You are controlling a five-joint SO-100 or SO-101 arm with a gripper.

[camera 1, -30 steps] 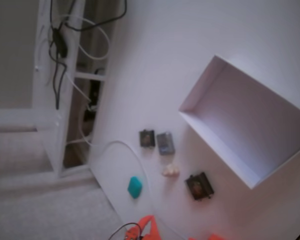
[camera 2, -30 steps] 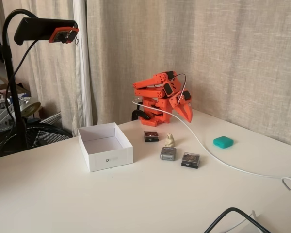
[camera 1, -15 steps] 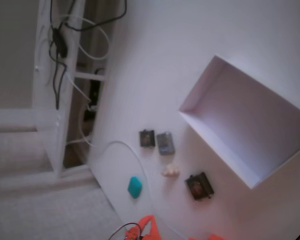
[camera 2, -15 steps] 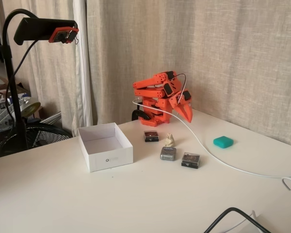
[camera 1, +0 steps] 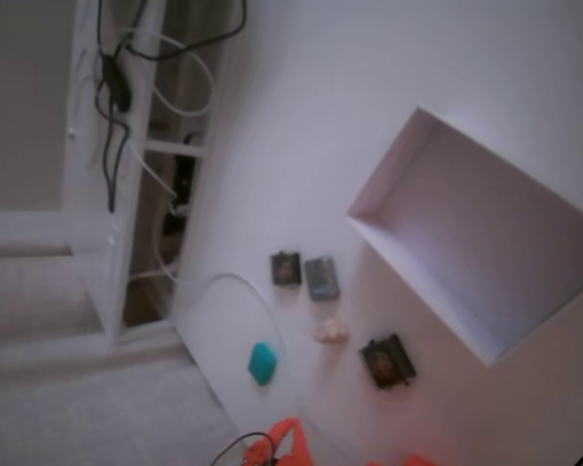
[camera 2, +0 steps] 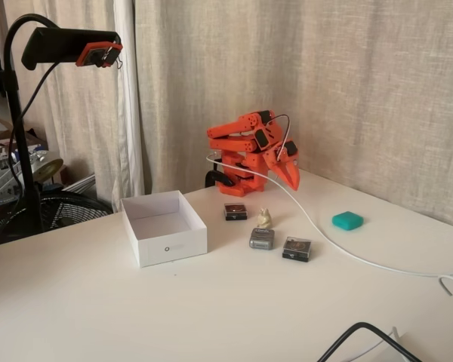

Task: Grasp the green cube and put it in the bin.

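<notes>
Green cube (camera 2: 347, 220) unmoved, untouched.

White table (camera 2: 136, 317) carries three small dark blocks plus whitish lump. One dark block (camera 2: 235, 211) sits nearest curtain side; grey block (camera 2: 261, 238) and black block (camera 2: 297, 248) lie side by side nearer table front. Whitish lump (camera 2: 265, 218) sits between them. White cable (camera 2: 340, 246) runs across tabletop; black cable (camera 2: 362, 332) loops at front edge. Beige curtain (camera 2: 362, 90) hangs behind. Camera on black stand (camera 2: 68, 45) at left.
</notes>
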